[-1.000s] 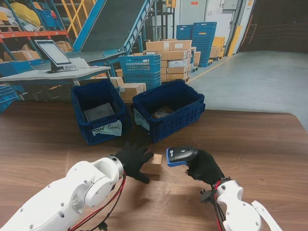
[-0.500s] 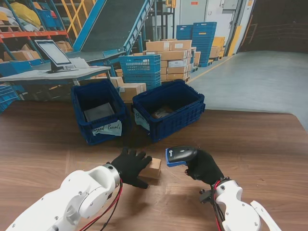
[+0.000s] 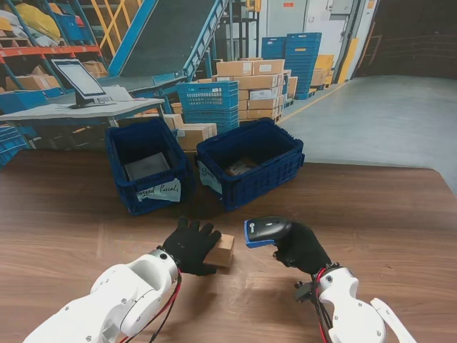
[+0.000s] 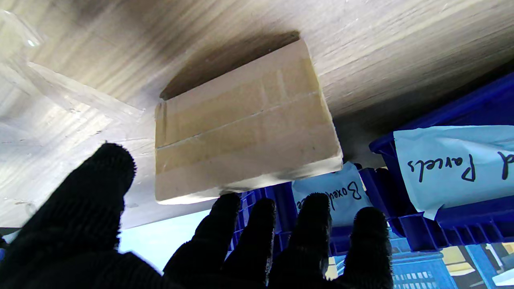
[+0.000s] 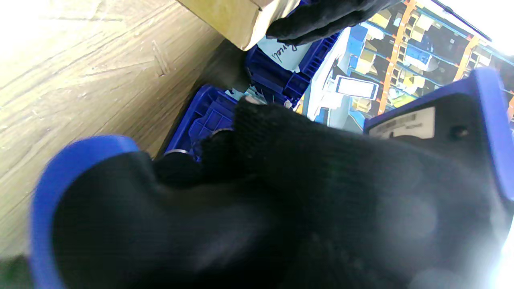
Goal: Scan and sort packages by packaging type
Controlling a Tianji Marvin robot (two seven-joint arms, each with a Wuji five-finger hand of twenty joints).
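Small brown taped cardboard box [image 3: 223, 250] flat on wooden table [image 3: 400, 214], near me, in front of two dark blue plastic crates [image 3: 250, 161]. Left hand in black glove [image 3: 190, 245] over box's left side, fingers [image 4: 313, 224] spread, just above top face; released, no grip visible. Right hand in black glove [image 3: 300, 246] clenched around black-and-blue handheld barcode scanner [image 3: 264, 231], scanner head pointing left toward box, just beside it, not touching. Crate labels: handwritten paper tags [image 4: 453, 160].
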